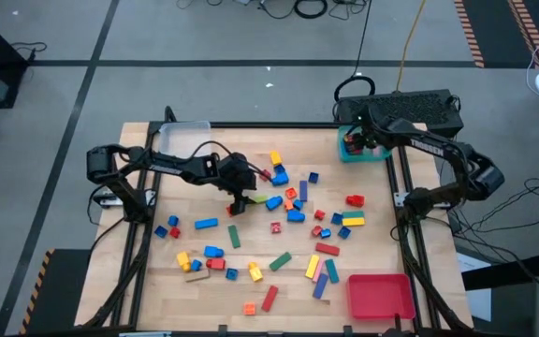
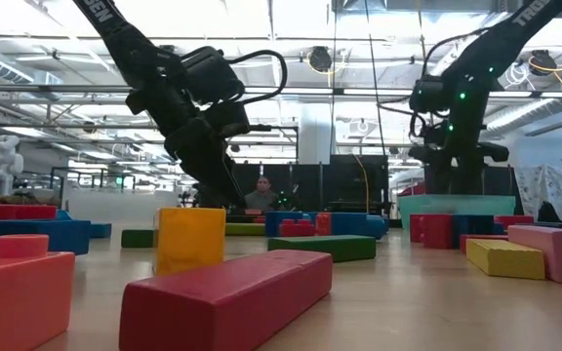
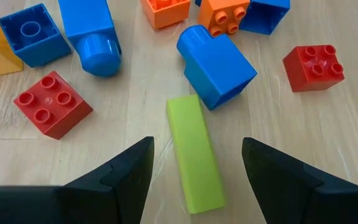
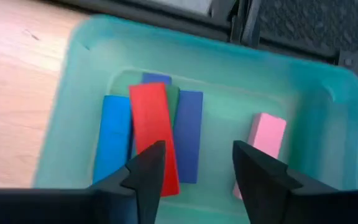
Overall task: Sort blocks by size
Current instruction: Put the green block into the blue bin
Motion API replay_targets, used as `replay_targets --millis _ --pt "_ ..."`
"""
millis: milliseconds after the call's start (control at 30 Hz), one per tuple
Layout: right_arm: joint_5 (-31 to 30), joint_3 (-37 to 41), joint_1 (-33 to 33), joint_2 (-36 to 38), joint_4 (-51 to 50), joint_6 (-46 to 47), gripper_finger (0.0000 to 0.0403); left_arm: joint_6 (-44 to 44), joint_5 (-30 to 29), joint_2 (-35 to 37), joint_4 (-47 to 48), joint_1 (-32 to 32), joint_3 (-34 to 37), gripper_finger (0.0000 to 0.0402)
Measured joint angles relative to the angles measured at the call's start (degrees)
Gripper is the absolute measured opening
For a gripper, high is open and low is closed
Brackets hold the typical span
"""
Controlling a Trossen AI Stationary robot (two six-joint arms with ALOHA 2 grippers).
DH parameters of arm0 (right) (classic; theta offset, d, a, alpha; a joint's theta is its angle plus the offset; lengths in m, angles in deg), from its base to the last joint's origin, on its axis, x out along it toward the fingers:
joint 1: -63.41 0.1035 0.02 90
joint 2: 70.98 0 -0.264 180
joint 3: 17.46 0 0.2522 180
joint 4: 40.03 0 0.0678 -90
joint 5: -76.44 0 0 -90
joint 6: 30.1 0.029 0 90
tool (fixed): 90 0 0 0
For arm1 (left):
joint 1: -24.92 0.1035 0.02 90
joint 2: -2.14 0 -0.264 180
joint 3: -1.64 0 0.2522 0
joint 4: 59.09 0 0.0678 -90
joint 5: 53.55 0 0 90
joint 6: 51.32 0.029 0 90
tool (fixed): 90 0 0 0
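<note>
Blocks (image 1: 293, 217) lie scattered over the middle and near half of the table (image 1: 157, 276), bars, bricks and small cubes all mixed.

Left gripper (image 3: 194, 168) sits low over the pile's centre, jaws apart either side of a lime-green bar (image 3: 194, 152), not touching it. Tight around that bar: a blue brick (image 3: 216, 65) at its far end, touching or nearly so, a red square brick (image 3: 51, 102) to one side, another red one (image 3: 312, 59) to the other, orange bricks (image 3: 225, 15) beyond.

Right gripper (image 4: 194, 165) hangs over the teal tray (image 4: 79, 68) at the far right corner, jaws apart, nothing between them. In the tray: a red bar (image 4: 151, 121) on top of two blue bars (image 4: 114, 143), something green under them, mostly covered, and a pink bar (image 4: 263, 140) set apart.

Clear tray (image 1: 185, 136) is at far left, red tray (image 1: 380, 296) at near right; can't tell the clear one's contents.

From table height, the near red bar (image 2: 227, 297) and yellow block (image 2: 190, 237) block a small part of the pile.
</note>
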State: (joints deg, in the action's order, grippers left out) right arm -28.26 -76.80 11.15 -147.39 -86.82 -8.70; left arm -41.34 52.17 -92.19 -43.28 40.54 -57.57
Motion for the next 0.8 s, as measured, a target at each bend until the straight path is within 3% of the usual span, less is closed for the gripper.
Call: replay_targets --millis 200,433,800 --pt "0.1 0.0 3.7 7.4 0.1 -1.1 0.0175 1.6 -0.8 -0.1 0.4 -0.5 0.0 0.0246" --pt "0.1 -0.1 10.9 14.6 -0.1 1.1 0.0172 2.5 -5.8 -2.0 0.0 -1.7 0.0 0.0246" --pt "-0.4 -0.1 21.0 16.8 0.7 4.9 0.0171 0.6 -8.0 -6.4 -0.6 -3.6 -0.2 0.0242"
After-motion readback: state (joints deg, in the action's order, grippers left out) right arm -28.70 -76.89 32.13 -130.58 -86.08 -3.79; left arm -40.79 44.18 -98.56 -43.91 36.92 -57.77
